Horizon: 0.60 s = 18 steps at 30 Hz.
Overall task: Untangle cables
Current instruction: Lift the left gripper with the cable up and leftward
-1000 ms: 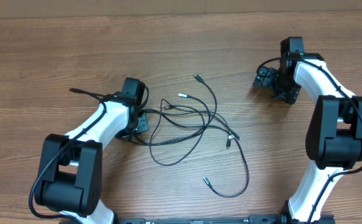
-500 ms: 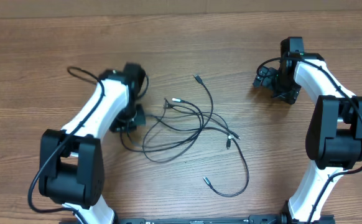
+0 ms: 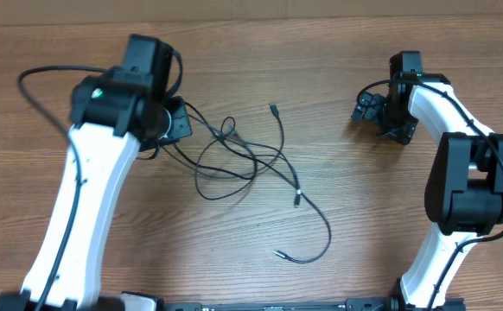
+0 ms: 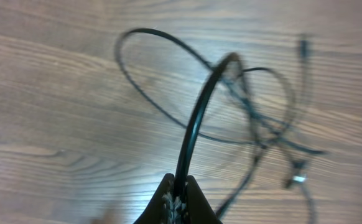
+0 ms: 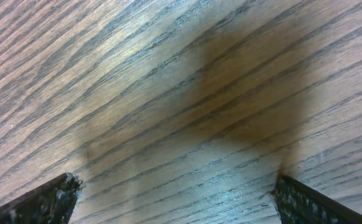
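Several thin black cables (image 3: 238,160) lie in a loose tangle left of the table's middle. Their plug ends rest at the back (image 3: 273,108), the middle (image 3: 297,199) and the front (image 3: 279,254). My left gripper (image 3: 179,123) is raised at the tangle's left edge and shut on one cable (image 4: 196,118). In the left wrist view that cable rises from the gripper (image 4: 180,194) in an arc, with the blurred tangle and a silver-tipped plug (image 4: 298,179) behind it. My right gripper (image 3: 361,110) stands open far to the right, its fingers (image 5: 47,199) wide apart over bare wood.
The wooden table (image 3: 338,52) carries nothing but the cables. A thicker black cord (image 3: 28,82) loops off the left arm toward the far left. The right arm's base (image 3: 442,276) stands at the front right.
The left arm has risen, pulling the held cable with it. The tangle and its plug ends have slid left. The right arm has not moved.
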Available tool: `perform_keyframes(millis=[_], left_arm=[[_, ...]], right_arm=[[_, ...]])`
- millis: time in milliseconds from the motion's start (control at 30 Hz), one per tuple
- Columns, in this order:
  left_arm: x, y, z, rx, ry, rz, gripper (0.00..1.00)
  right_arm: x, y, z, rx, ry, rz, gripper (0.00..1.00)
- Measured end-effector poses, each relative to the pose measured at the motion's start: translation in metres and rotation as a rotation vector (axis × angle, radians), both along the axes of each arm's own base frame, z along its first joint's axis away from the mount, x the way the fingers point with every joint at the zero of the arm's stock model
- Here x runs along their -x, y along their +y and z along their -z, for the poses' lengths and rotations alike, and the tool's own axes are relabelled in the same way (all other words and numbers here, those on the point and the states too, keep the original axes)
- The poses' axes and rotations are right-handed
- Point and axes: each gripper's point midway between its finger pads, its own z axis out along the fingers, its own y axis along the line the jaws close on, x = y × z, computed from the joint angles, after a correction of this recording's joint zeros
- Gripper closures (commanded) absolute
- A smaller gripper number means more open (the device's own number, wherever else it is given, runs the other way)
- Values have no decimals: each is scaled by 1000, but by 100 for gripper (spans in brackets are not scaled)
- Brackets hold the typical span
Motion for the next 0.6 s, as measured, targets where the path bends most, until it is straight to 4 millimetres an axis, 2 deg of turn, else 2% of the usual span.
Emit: perform_keyframes(millis=[100,233,467,600], left_arm=[[8,-2,-15,33,-43,10,96],[13,-8,-18,68,-37,26,96],[13,-41,-22,194,-43,217,96],[17,-54,-24,235,-50,328,96]], right_arm=[[0,0,0,0,0,0,0],[0,0,0,0,0,0,0],[-2,1,0,-7,-8,-1,0],[-4,16,-3,-91,-20,-17,0]])
